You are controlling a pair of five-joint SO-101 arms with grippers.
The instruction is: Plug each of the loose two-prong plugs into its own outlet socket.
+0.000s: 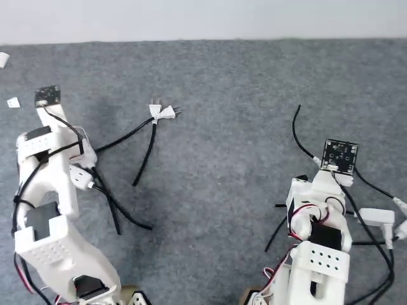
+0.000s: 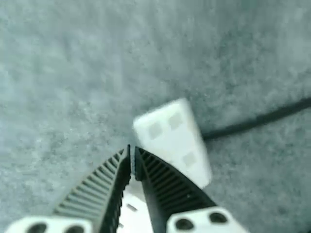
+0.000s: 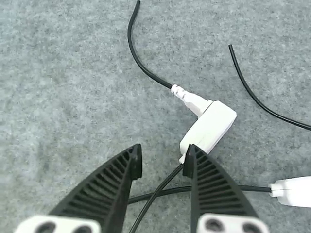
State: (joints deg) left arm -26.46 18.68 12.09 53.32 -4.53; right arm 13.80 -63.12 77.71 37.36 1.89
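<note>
Two loose white two-prong plugs (image 1: 163, 113) lie together on the grey carpet at the back centre, their black cords (image 1: 145, 152) trailing toward the left arm. My left gripper (image 2: 132, 150) is shut and empty, its tips just short of a white outlet block (image 2: 172, 141), whose socket faces show. That block (image 1: 79, 176) lies beside the left arm. My right gripper (image 3: 163, 155) stands open above a second white outlet block (image 3: 209, 127), which has a white plug (image 3: 188, 100) seated in its end. Another white plug (image 3: 292, 190) lies off to one side.
Loose black cords (image 3: 252, 92) cross the carpet around the right arm (image 1: 321, 248). A further white block (image 1: 376, 219) lies at the right edge. Small white scraps (image 1: 13, 102) sit at the far left. A pale wall runs along the back.
</note>
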